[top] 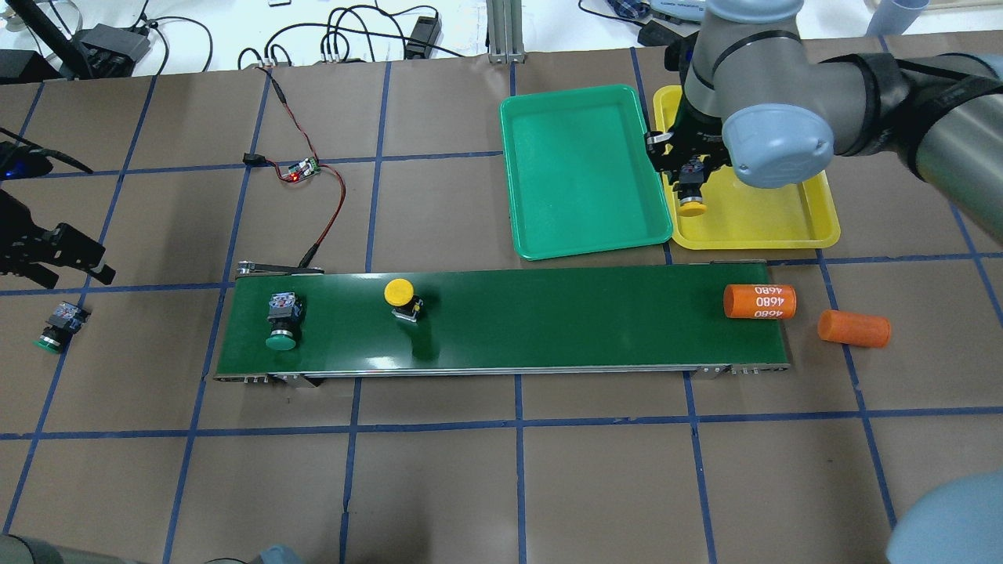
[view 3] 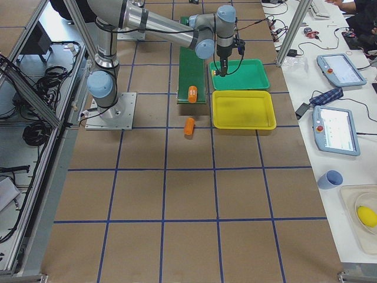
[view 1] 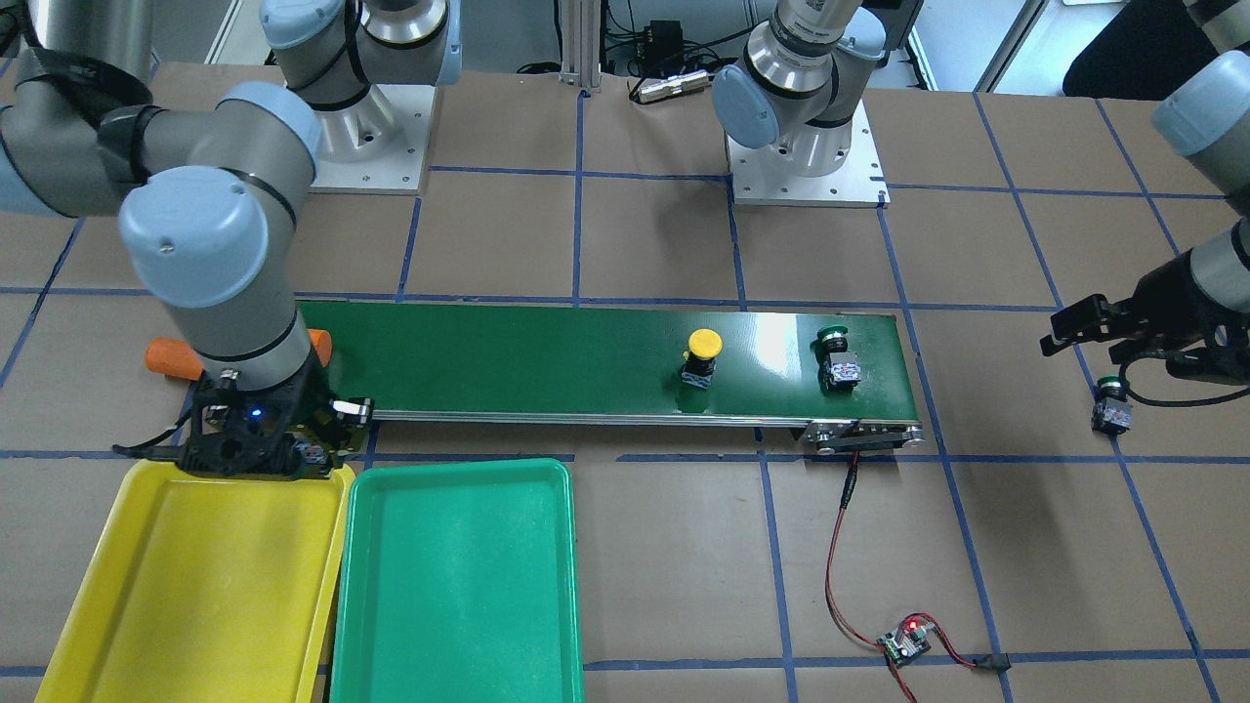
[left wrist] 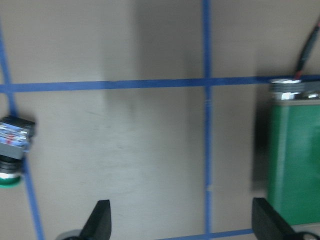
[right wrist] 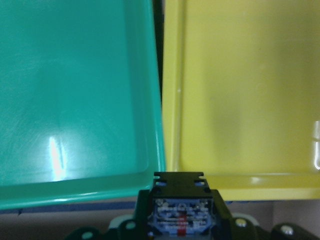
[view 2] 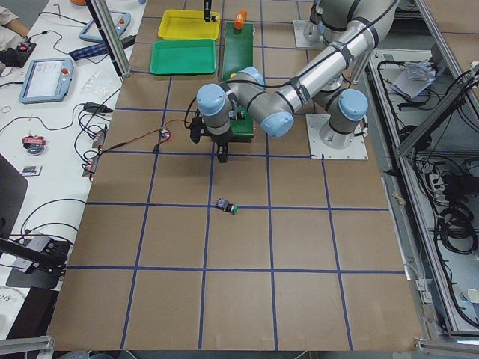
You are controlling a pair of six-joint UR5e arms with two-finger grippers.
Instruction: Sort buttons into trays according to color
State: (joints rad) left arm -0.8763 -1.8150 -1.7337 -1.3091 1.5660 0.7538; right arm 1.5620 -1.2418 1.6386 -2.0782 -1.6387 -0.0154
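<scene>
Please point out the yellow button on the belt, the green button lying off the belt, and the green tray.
yellow button on the belt [top: 400, 292]: overhead view, its yellow cap.
green button off the belt [top: 59, 326]: overhead view, its body.
green tray [top: 584, 172]: overhead view, bare floor.

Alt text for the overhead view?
The right gripper holds a yellow-capped button above the yellow tray. A second yellow button and a green button sit on the conveyor belt; another green button lies by the open left gripper.

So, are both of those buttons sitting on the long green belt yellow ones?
No, the belt carries one yellow-capped button and one green-capped button, as the overhead view shows.
</scene>
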